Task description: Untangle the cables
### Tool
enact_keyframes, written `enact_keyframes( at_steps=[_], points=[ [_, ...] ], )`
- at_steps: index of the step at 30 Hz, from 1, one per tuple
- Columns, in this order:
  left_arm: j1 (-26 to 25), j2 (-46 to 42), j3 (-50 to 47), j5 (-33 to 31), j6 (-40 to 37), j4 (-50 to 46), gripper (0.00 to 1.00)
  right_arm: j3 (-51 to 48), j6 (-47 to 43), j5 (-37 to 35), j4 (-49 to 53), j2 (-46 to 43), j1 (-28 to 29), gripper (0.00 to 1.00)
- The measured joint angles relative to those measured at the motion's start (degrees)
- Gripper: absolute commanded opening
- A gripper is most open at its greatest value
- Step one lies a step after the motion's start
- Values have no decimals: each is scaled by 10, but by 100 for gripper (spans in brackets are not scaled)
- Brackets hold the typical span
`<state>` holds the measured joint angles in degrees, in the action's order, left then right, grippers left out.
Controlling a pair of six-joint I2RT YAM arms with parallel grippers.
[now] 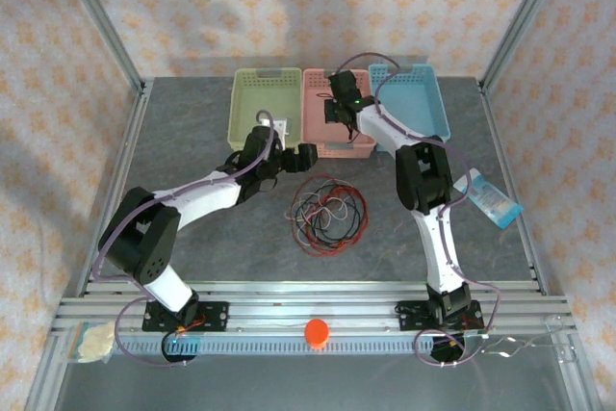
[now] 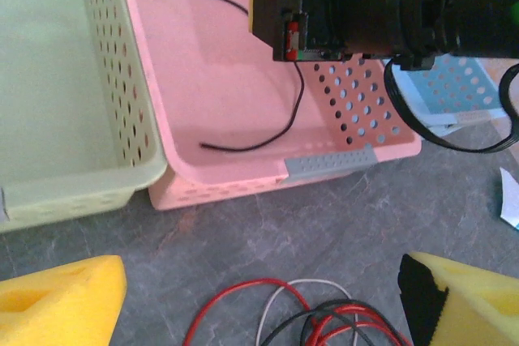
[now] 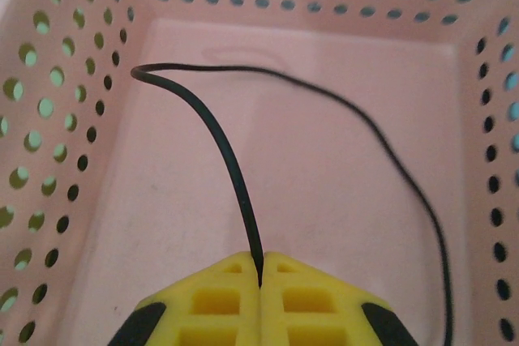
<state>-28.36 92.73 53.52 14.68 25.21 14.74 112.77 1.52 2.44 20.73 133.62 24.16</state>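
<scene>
Yellow and blocky, my right fingers are pressed together at the bottom of the wrist view, pinching a black cable in the seam between them. It rises from the pinch, makes a tight bend near the left wall, then sweeps round to the right. It's thin, matte and rubbery, springy enough to hold its own curve. Below it is the pink basket, with a smooth plastic floor and walls punched with rows of round holes.

My reading is that I'm on the drop-off, with one wire freed and hanging inside its basket. The next move, I'd say, calls for parting those fingers and lifting straight up (slowly, since a springy wire could cling or flick out over the rim).

Over to my left fingers: they're spread wide with nothing between them, hovering over the grey mottled surface just in front of the pink basket. Right under them is the rest of the cables, red, pale white and black strands looped over one another in a loose coil on the surface.

A green basket touches the pink one on one side, and a blue basket sits on the other, both of the same perforated plastic (presumably for the other colours). After the release, that left side looks best placed to pick out a single strand.
</scene>
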Motion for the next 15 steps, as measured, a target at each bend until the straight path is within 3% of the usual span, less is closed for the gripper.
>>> enact_keyframes(
  at_steps=[9,13,15],
  points=[
    [-4,-2,-29,-7,13,7,89,-47,9,43,0,-6,0,41],
    [-4,-18,-43,-16,14,5,89,-84,14,58,2,-44,0,62],
    [-4,-30,-45,-20,14,3,89,-99,13,64,1,-71,0,68]
  ],
)
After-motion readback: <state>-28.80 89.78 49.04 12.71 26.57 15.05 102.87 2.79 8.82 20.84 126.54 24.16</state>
